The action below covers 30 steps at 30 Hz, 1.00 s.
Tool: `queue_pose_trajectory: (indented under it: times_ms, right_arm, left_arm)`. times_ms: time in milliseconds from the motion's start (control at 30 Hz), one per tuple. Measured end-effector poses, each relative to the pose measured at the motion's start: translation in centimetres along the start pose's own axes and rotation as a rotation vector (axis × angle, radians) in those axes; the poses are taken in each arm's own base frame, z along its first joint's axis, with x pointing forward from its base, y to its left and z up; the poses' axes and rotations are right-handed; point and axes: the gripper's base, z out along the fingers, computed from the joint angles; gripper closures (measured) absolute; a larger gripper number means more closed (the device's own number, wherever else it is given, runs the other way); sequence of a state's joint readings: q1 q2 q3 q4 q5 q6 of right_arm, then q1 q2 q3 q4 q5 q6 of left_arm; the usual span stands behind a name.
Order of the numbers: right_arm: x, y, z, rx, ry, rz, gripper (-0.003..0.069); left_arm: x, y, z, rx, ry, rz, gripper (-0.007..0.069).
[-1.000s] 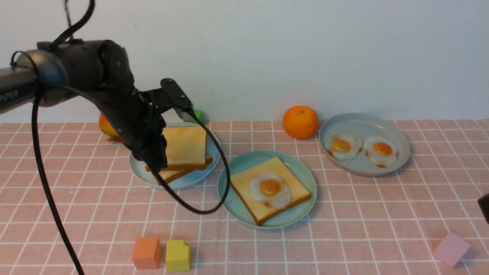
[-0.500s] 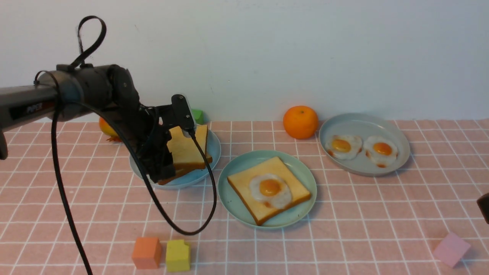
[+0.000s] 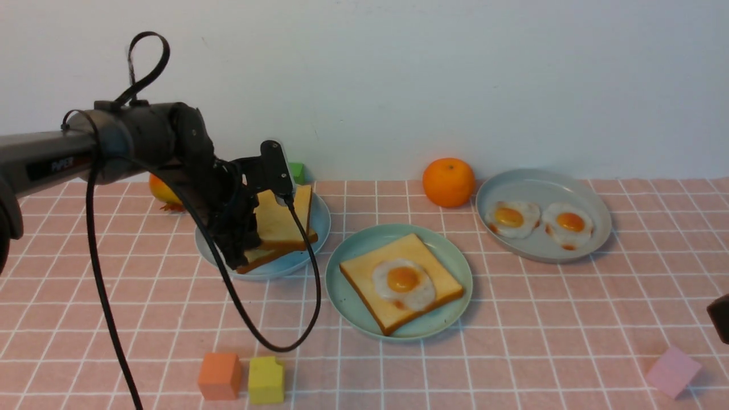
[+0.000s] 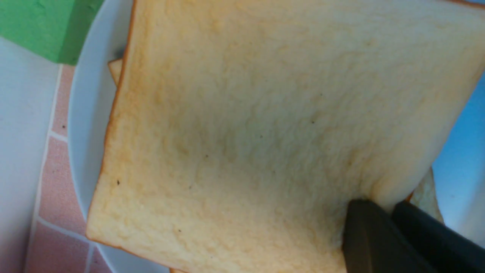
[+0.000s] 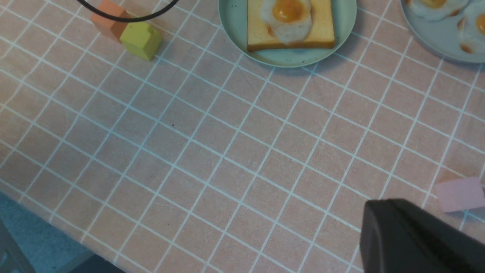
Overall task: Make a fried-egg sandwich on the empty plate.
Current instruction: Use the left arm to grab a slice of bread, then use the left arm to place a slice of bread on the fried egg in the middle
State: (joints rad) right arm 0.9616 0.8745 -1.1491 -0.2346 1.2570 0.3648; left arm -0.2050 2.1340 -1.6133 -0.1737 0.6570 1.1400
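The mint-green plate (image 3: 356, 247) sits mid-table and holds one toast slice (image 3: 364, 276) with a fried egg (image 3: 403, 282) on top; it also shows in the right wrist view (image 5: 235, 22). Left of it, a pale blue plate (image 3: 319, 228) carries two stacked toast slices. My left gripper (image 3: 239, 259) (image 4: 382, 206) is shut on the near edge of the top toast slice (image 3: 282, 219) (image 4: 265, 132). The lower slice (image 3: 265, 259) peeks out beneath. My right gripper (image 5: 379, 203) hangs shut and empty over the cloth at the front right, just visible at the front view's edge (image 3: 719, 324).
A grey-blue plate (image 3: 535, 182) with two fried eggs stands at the back right, an orange (image 3: 448, 182) beside it. A green block (image 3: 295, 171) lies behind the toast plate. Orange (image 3: 218, 376), yellow (image 3: 266, 380) and pink (image 3: 672, 370) blocks sit near the front edge. A black cable (image 3: 285, 341) loops low.
My left gripper came down and in over the toast plate, then closed on the top slice's edge. The right arm has barely moved.
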Motion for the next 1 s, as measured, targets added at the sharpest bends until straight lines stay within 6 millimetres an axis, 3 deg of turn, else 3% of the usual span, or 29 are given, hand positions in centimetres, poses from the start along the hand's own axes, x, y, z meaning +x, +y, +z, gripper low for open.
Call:
queue_pose_trajectory:
  times_ms: [200, 300, 333, 367, 467, 533, 567, 600, 633, 767, 1000]
  right_arm:
    - [0.0, 0.0, -0.1, -0.001, -0.002, 0.001, 0.0613]
    - [0.4, -0.4, -0.9, -0.005, -0.033, 0.006, 0.0609]
    - [0.5, -0.4, -1.1, -0.007, -0.039, 0.007, 0.0609]
    - [0.8, -0.7, -1.8, -0.011, -0.065, 0.017, 0.0608]
    - [1.8, -1.5, -3.7, -0.031, -0.134, 0.059, 0.0606]
    - [2.3, -1.8, -4.5, -0.041, -0.164, 0.074, 0.0606]
    - [3.0, -2.3, -5.5, -0.055, -0.201, 0.091, 0.0606]
    - [3.1, -2.3, -5.6, -0.057, -0.206, 0.094, 0.0606]
    - [3.6, -2.7, -6.3, -0.069, -0.234, 0.103, 0.0606]
    - [4.8, -3.3, -7.7, -0.089, -0.291, 0.12, 0.0606]
    - [5.6, -3.3, -7.6, -0.114, -0.283, 0.125, 0.0605]
  left_arm:
    - [-2.3, -0.9, -1.9, -0.025, -0.033, 0.027, 0.0585]
    - [-5.7, -1.8, -6.5, -0.07, -0.129, -0.071, 0.0585]
    - [-5.8, -2.0, -6.5, -0.066, -0.132, -0.093, 0.0585]
    - [-7.1, -2.7, -8.2, -0.069, -0.167, -0.142, 0.0585]
    - [-9.9, -5.3, -10.4, -0.017, -0.201, -0.29, 0.0585]
    - [-10.8, -6.4, -10.4, 0.004, -0.196, -0.325, 0.0585]
    - [-12.1, -8.2, -10.1, 0.038, -0.175, -0.376, 0.0585]
    - [-12.4, -8.7, -10.0, 0.046, -0.169, -0.389, 0.0585]
    - [-13.4, -10.3, -9.4, 0.067, -0.148, -0.424, 0.0585]
    - [-15.3, -13.6, -6.8, 0.07, -0.098, -0.427, 0.0585]
    - [-15.4, -14.7, -3.6, 0.033, -0.058, -0.382, 0.0585]
